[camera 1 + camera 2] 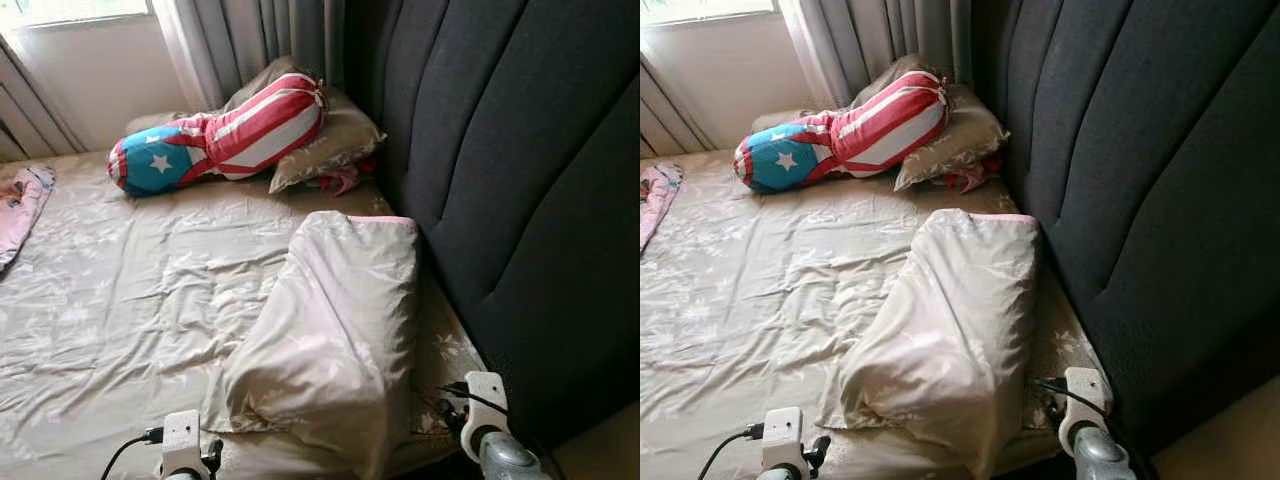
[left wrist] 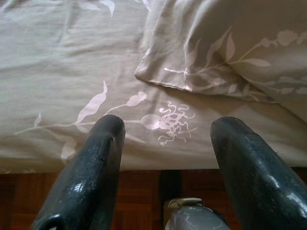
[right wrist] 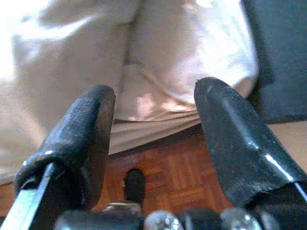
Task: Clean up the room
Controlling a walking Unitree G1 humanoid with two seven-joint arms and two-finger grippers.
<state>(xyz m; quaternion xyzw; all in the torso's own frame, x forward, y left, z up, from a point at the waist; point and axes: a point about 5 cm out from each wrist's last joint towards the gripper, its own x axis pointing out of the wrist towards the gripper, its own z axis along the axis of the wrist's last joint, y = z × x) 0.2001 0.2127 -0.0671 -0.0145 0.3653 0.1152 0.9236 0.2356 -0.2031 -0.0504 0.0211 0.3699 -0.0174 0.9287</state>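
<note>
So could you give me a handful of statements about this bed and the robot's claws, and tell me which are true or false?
1. The big beige pillow lies beside the dark headboard. True.
2. The flag-patterned cushion sits on the floor. False: it rests on the bed, near the curtains.
3. The left gripper is clamped on the pillow. False: its fingers are spread, holding nothing.
4. The right gripper is open, facing the pillow. True.
5. The bedsheet is wrinkled. True.
</note>
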